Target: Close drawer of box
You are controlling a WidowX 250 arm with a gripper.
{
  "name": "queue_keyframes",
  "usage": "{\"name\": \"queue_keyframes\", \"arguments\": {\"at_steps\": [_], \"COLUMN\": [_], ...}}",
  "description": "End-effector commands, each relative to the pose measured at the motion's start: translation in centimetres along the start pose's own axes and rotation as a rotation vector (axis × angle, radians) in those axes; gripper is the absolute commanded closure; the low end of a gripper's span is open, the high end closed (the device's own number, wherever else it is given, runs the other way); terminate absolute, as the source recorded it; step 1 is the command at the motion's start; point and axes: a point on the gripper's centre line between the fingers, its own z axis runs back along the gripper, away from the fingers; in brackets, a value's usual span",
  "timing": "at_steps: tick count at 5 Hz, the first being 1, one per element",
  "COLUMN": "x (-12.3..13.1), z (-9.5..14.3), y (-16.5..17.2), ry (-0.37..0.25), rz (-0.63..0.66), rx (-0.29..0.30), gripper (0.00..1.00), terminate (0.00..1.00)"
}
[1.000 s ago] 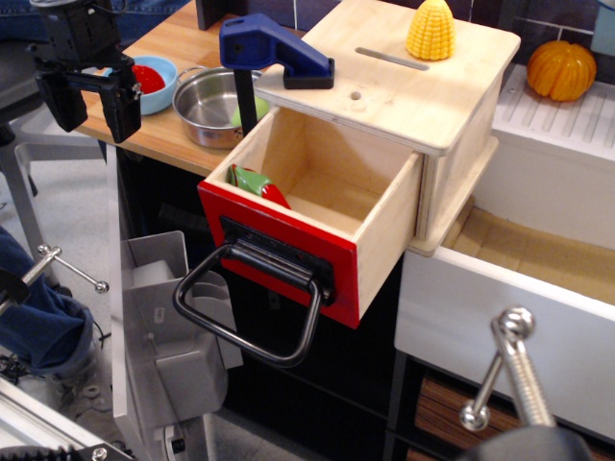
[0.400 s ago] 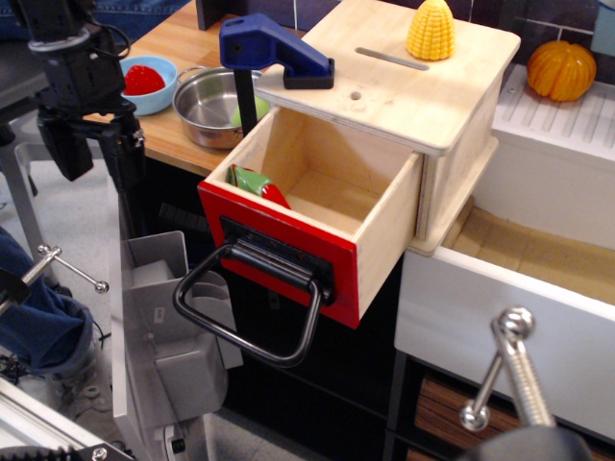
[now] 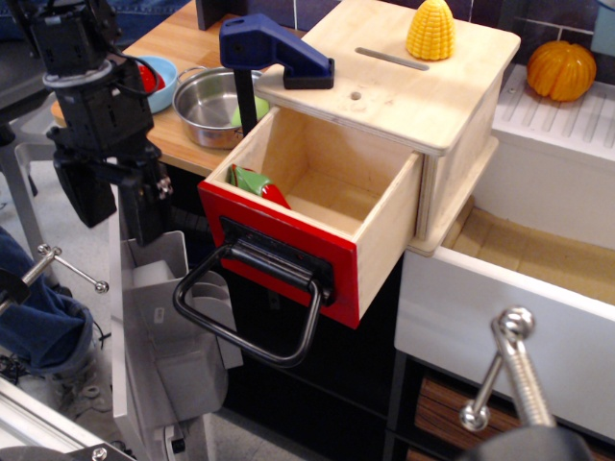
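Wooden counter (image 3: 183, 43) carries the setup. Pale plywood drawer with red front panel (image 3: 288, 235) is pulled well out of the pale wooden box with slotted top board (image 3: 404, 82); its black looped metal handle (image 3: 252, 312) hangs forward. Green and red item (image 3: 255, 184) lies inside. Blue clamp (image 3: 274, 48) grips the top board. Black end effector (image 3: 117, 202), fingers spread and pinching nothing, hangs left of the drawer, apart from it.

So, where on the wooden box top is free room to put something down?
The pale wooden box top is bare around its slot and small round hole, between the blue clamp and the yellow corn cob. The open red-fronted drawer already holds a green-and-red item by its front.
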Motion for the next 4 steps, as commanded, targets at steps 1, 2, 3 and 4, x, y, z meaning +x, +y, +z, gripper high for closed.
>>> {"name": "queue_keyframes", "arguments": {"at_steps": [1,2,3,4], "x": [-1.5,-1.6,-0.8,0.8], "z": [0.2,-0.5,-0.7,0.1], "y": [-4.8,-7.1,-8.8,-9.5], "ry": [-0.012,-0.018,-0.03,-0.051], "rz": [0.017,0.035,0.047,0.056], "rx": [-0.017,-0.019,-0.022,-0.033], "gripper": [0.0,0.0,0.0,0.0], "terminate": [0.0,0.0,0.0,0.0]}}
